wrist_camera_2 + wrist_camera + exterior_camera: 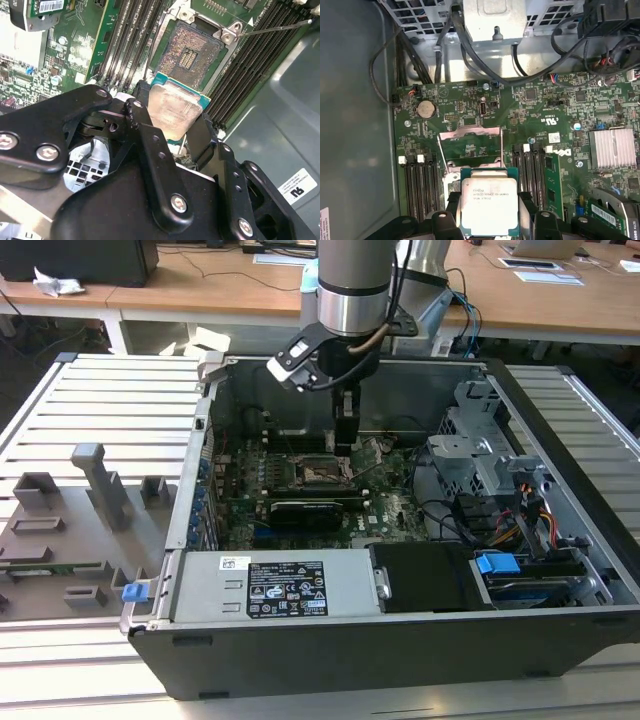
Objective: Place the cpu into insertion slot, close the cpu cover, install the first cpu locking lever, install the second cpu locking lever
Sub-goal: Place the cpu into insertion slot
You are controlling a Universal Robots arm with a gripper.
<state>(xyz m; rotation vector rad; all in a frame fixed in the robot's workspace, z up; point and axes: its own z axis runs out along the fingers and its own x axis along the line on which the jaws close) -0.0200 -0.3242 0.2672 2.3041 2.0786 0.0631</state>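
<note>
Gripper (172, 125) clamps the cpu (175, 107) by opposite edges, clear above the bare insertion slot (192, 50), cpu cover (470, 132) swung open.

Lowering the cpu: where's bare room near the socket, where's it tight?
Bare: the insertion slot, between memory slots; grey chassis metal beyond them. Crowded: cpu cover standing open, cables past it. The gripper holds the cpu.

Silvery cpu (176, 111) hangs close above the bare insertion slot (192, 50), cpu cover (470, 133) open.
</note>
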